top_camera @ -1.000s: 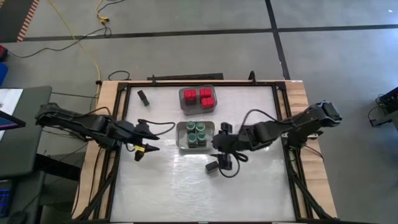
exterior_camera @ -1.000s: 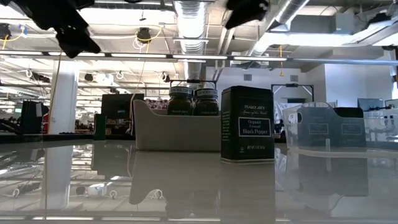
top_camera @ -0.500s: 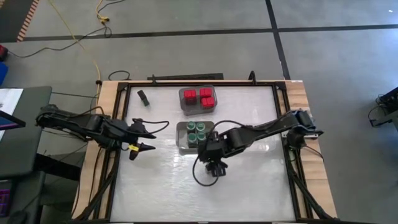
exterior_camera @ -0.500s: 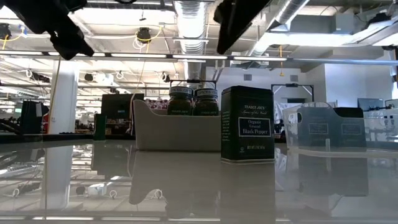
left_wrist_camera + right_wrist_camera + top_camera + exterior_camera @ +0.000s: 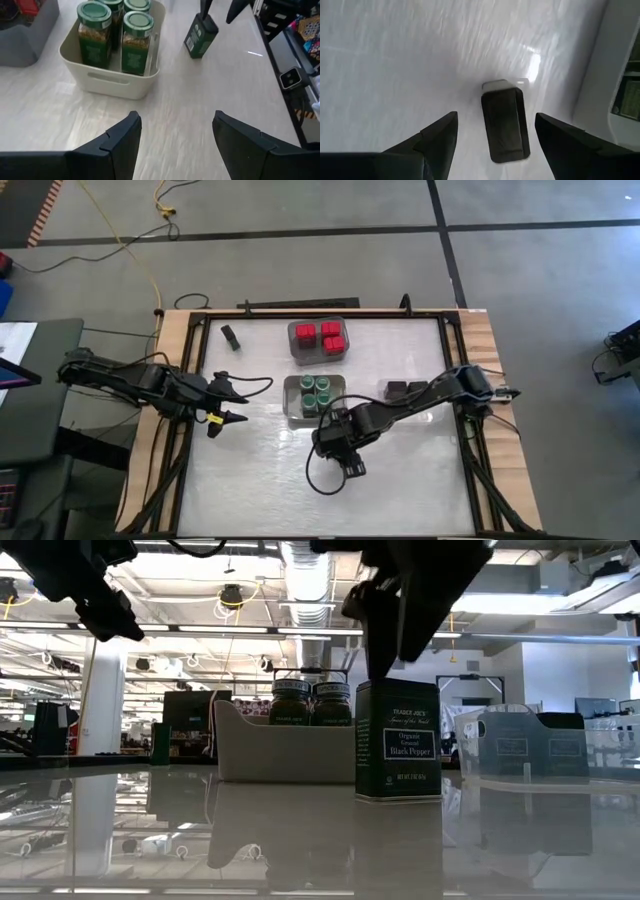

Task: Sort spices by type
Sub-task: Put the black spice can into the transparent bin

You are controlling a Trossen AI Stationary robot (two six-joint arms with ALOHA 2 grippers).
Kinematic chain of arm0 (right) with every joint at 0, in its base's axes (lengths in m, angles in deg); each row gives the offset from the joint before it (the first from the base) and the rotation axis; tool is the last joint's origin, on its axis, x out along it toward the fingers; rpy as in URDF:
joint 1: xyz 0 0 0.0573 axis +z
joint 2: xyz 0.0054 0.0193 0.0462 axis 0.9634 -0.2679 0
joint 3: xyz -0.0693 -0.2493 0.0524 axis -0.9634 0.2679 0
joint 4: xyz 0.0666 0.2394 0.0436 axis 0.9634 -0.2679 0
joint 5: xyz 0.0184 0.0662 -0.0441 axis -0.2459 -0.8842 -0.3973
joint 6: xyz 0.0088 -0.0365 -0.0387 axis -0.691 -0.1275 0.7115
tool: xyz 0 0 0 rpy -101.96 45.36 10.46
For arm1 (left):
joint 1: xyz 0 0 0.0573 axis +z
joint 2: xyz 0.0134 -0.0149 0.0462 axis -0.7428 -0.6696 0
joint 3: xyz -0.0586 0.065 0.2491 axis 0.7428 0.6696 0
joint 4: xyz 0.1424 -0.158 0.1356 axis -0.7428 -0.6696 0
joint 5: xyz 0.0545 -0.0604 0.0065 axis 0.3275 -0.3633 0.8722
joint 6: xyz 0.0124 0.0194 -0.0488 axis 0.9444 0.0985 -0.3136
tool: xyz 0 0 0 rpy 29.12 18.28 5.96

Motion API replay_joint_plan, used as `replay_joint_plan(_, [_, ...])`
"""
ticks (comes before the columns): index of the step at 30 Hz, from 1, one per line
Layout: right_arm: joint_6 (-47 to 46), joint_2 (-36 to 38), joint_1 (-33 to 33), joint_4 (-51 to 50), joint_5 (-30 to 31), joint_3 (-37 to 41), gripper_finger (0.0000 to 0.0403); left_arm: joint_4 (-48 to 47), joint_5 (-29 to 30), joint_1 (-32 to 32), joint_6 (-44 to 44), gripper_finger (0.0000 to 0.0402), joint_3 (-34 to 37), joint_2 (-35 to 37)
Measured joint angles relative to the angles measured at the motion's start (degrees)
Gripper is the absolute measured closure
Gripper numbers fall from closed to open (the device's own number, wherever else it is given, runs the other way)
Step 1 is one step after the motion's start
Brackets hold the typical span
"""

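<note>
Your right gripper (image 5: 492, 145) hangs with fingers apart directly above the upright black pepper tin (image 5: 398, 740), just beside the green-lidded jars' bin (image 5: 291, 408); your left gripper (image 5: 228, 406) waits, fingers apart, on that bin's other side.

Three red-topped containers (image 5: 323, 335), four green-lidded jars (image 5: 316, 393), four dark tins (image 5: 398, 739) visible.

Overhead, table-level and two wrist views, all but the first sharing the black tin (image 5: 398, 740).

White tabletop (image 5: 400, 480): bin of red tins (image 5: 318, 340), bin of green jars (image 5: 296, 412), black tins (image 5: 405, 390), one dark tin (image 5: 398, 740) standing alone.
</note>
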Motion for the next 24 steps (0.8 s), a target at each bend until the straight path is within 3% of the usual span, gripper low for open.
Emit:
replay_joint_plan(16, [-0.4,-4.0,0.4,-0.7,-0.1,0.0,0.0126,-1.2,0.0,0.0,0.0,0.0166,0.0,0.0])
replay_joint_plan(20, [-1.4,-4.0,0.4,-0.8,-0.2,0.0,0.0158,-1.1,0.0,0.0,0.0,0.0166,0.0,0.0])
replay_joint_plan(24, [-1.4,-4.0,0.3,-0.7,-0.1,0.0,0.0224,-1.1,0.0,0.0,0.0,0.0166,0.0,0.0])
